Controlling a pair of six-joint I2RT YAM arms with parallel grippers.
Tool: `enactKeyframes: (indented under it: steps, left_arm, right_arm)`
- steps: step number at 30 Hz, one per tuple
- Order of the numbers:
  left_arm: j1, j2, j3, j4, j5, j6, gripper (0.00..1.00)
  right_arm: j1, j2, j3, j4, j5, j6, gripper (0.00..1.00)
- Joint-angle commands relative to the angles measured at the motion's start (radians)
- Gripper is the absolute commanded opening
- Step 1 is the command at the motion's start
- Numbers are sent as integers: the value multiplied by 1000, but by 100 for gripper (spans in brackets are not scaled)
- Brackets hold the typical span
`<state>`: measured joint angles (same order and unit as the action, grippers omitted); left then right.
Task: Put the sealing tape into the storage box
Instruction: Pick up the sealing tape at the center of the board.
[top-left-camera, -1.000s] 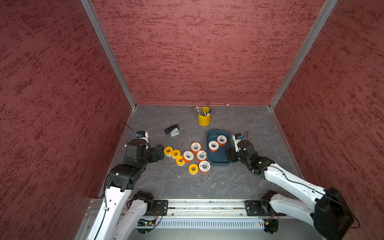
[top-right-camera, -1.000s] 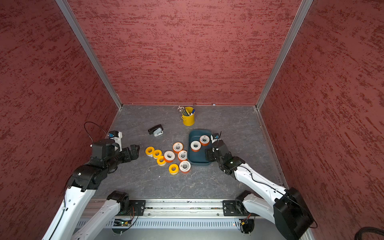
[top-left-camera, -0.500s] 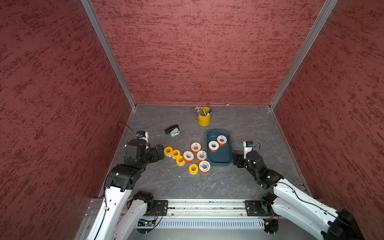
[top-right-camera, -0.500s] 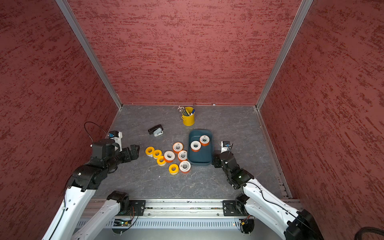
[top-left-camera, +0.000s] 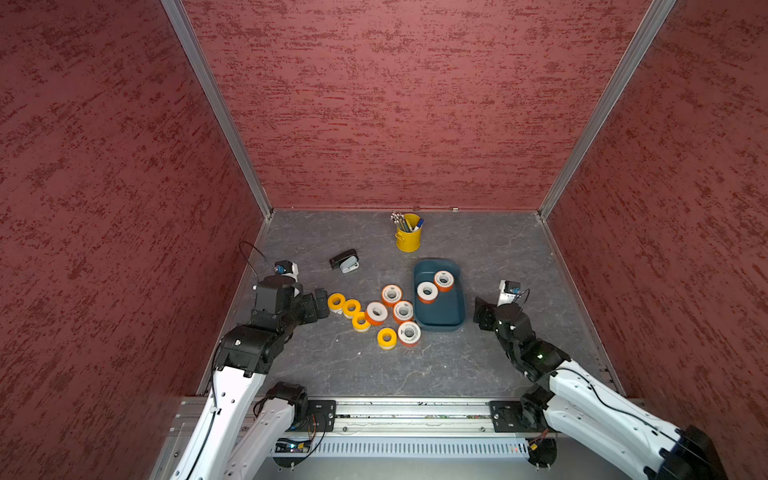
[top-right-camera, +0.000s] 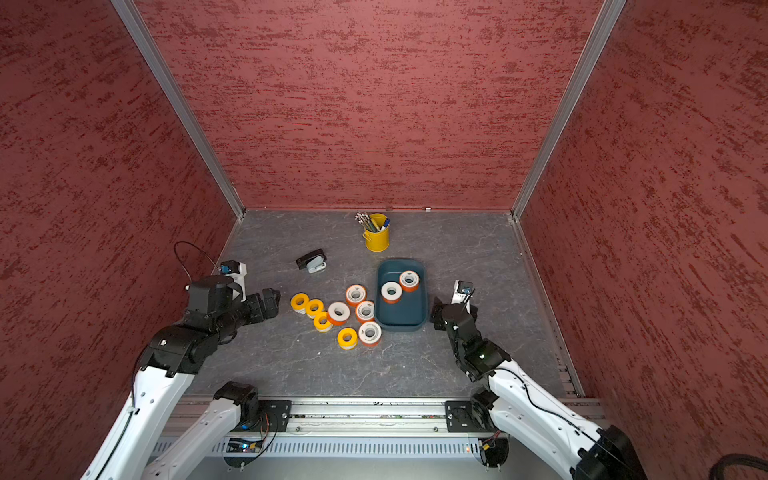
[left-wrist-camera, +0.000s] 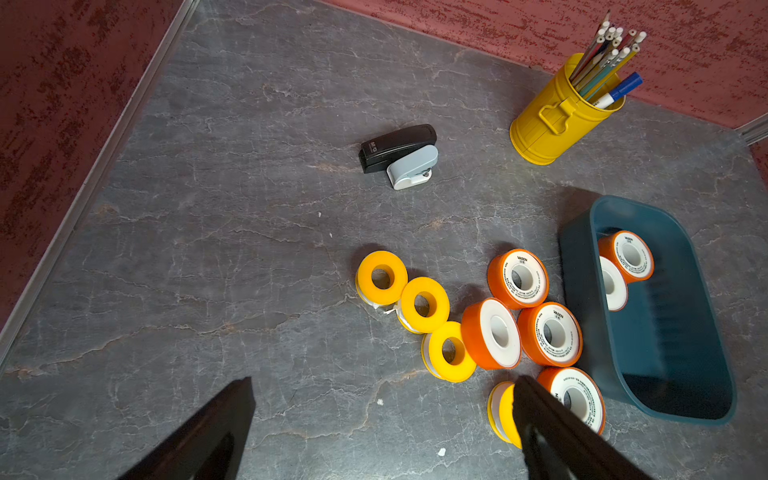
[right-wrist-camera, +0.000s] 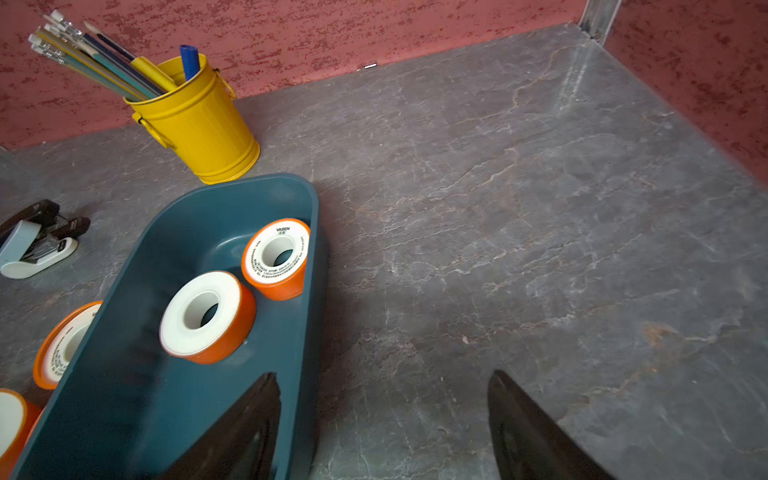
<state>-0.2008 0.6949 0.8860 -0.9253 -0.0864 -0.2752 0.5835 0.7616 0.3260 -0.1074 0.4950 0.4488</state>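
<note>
The dark teal storage box (top-left-camera: 441, 320) lies right of centre in both top views, with two orange sealing tape rolls (top-left-camera: 427, 291) (top-left-camera: 444, 280) flat in its far half. Several orange rolls (top-left-camera: 376, 312) and several yellow rolls (top-left-camera: 351, 307) lie clustered on the floor just left of it. My left gripper (top-left-camera: 321, 300) is open and empty, just left of the leftmost yellow roll (left-wrist-camera: 381, 277). My right gripper (top-left-camera: 478, 312) is open and empty beside the box's right wall (right-wrist-camera: 316, 232). In the right wrist view one finger overlaps the box's right side.
A yellow pen bucket (top-left-camera: 408, 240) stands behind the box near the back wall. A black-and-grey stapler (top-left-camera: 344, 262) lies behind the yellow rolls. Red walls close in left, right and back. Bare grey floor (top-left-camera: 519, 257) stretches right of the box.
My right gripper has drawn back from the box's right rim to the right, with its jaws slightly wider. The left arm and all rolls have stayed put.
</note>
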Motion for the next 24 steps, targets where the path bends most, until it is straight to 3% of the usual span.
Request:
enactKeyframes:
  steps: [1,11,16,19,24]
  left_arm:
    - [7,0,-8,11,-1,-2,100]
    - [-6,123,55,17,204,-21,100]
    - [-114,276,100,18,115,-65,100]
    - [-239,360,130,64,-14,-97,100]
    - [-323,595,226,151,-25,-115,100]
  right_arm:
    - [2,4,-16,21,65,22,80]
    - [2,4,-15,23,50,20,81]
    - [2,-20,-21,20,31,11,81]
    - [2,-29,-22,15,30,9,81]
    - [2,-25,-22,19,22,5,81]
